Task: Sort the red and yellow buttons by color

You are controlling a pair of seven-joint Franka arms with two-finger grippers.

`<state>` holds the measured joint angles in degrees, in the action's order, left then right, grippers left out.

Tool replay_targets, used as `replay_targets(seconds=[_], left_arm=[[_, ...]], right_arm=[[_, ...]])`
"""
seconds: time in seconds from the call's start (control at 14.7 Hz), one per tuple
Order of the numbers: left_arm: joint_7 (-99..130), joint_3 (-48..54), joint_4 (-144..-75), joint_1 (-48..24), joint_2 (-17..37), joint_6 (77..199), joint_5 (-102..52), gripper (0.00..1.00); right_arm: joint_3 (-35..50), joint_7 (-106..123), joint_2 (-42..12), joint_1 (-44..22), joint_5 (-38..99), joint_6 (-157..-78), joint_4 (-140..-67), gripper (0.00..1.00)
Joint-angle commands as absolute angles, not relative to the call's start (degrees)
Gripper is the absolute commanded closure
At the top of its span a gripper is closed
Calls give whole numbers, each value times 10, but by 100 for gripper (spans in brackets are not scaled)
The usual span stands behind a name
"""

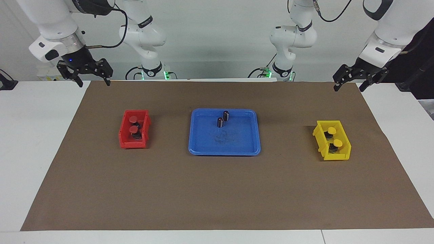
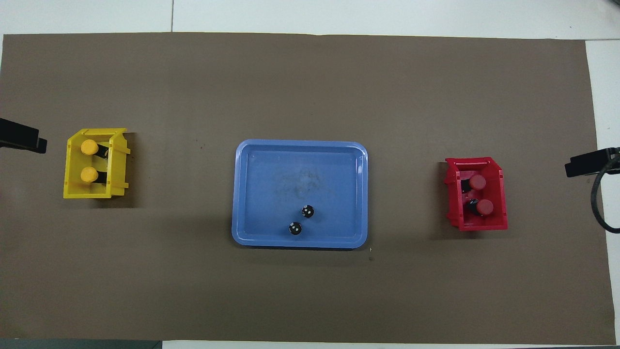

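Sorted state: both red-capped push-buttons (image 1: 133,124) lie in the red plastic bin (image 1: 126,135) below the raised, open, empty right gripper (image 1: 85,73), both yellow-capped push-buttons (image 1: 333,137) in the yellow plastic bin (image 1: 320,135) below the equally open, empty left gripper (image 1: 354,78), colours kept apart.

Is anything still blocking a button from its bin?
No. Both red buttons lie in the red bin, both yellow buttons in the yellow bin.
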<state>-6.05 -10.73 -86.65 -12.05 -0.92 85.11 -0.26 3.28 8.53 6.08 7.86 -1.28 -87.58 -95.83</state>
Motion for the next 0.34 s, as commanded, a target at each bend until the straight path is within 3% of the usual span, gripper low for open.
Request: replay_targets(seconds=[0.0,0.27], left_arm=[[-117,-117,-864,-105,-9,850,11,0],[-117,-114,-864,-101,-6,861,8,0]], right_arm=[[38,77,61,83,-8,-881,-955,0],[38,77,61,83,-7,-881,-954,0]])
